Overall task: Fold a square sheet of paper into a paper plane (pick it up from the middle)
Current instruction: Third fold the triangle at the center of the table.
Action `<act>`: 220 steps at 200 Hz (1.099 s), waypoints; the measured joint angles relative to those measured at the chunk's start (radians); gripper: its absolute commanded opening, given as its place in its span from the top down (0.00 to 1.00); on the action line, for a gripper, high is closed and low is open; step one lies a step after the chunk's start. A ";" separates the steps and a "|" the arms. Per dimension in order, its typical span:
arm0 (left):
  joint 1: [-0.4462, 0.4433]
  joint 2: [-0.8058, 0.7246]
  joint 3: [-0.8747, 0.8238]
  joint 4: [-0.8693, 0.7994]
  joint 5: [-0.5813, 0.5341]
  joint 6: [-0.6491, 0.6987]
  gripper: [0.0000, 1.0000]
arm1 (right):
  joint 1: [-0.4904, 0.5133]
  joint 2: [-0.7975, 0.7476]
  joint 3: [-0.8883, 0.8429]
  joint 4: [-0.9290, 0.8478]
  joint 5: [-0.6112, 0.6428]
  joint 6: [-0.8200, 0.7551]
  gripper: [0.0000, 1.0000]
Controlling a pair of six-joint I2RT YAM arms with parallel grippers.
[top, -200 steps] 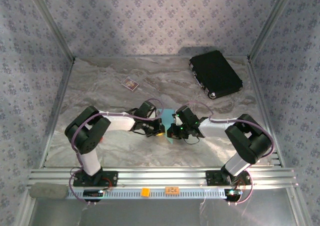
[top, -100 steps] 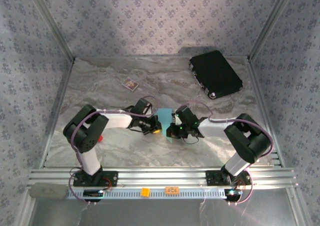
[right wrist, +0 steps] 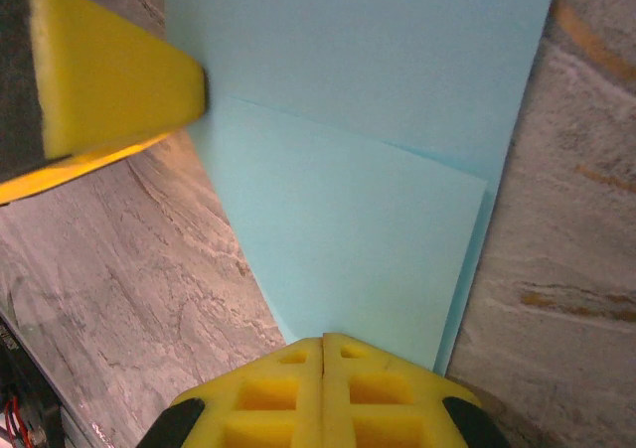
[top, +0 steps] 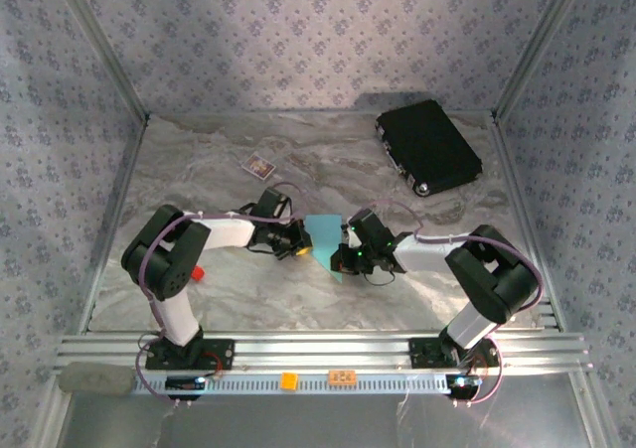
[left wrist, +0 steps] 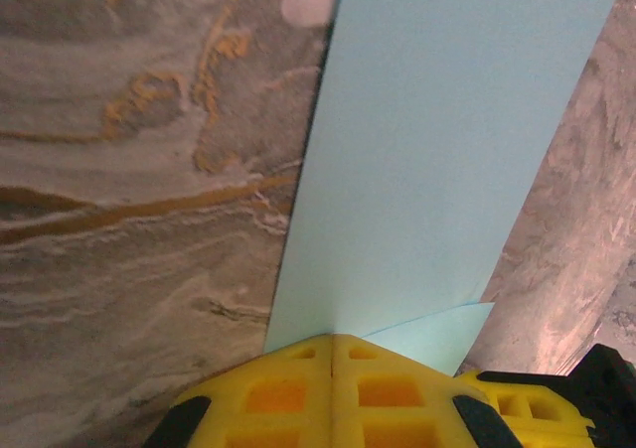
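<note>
From above, the two arms reach toward each other over the middle of the marbled bench. The light-blue sheet of paper lies nearly flat between them, on the surface. The left tool meets the sheet's left side and the right tool its lower right side. A black rectangular case lies at the far right corner, well apart from the arms. A small dark card with a pale border lies slightly left of centre, and a small red object sits beside the left arm's elbow.

At the left wrist, the left tool has its yellow fingers pressed together, pinching the sheet at its near edge. The paper runs away from the camera as a long flat strip, with a smaller folded corner showing at its base, and the marbled bench is behind it.

At the right wrist, the right tool is likewise pressed together on the sheet. A slanted fold edge crosses the paper, with a paler flap lying over the near part. A yellow finger of the left tool touches the sheet's left edge.
</note>
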 measured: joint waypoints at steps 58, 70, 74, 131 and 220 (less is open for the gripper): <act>0.010 -0.011 0.000 -0.006 -0.029 0.004 0.95 | 0.000 0.000 0.000 0.001 0.000 -0.001 1.00; 0.018 -0.024 0.000 -0.013 -0.058 0.005 0.94 | 0.000 0.000 0.000 0.001 0.000 -0.003 1.00; 0.023 -0.030 0.000 -0.015 -0.066 0.006 0.94 | 0.000 0.000 0.000 0.001 -0.001 -0.003 1.00; 0.019 -0.113 -0.024 0.035 -0.106 0.016 0.92 | 0.000 0.000 0.000 0.000 -0.001 -0.004 1.00; -0.032 0.001 -0.010 0.061 -0.039 0.062 0.96 | -0.001 -0.004 0.000 -0.003 -0.004 -0.010 1.00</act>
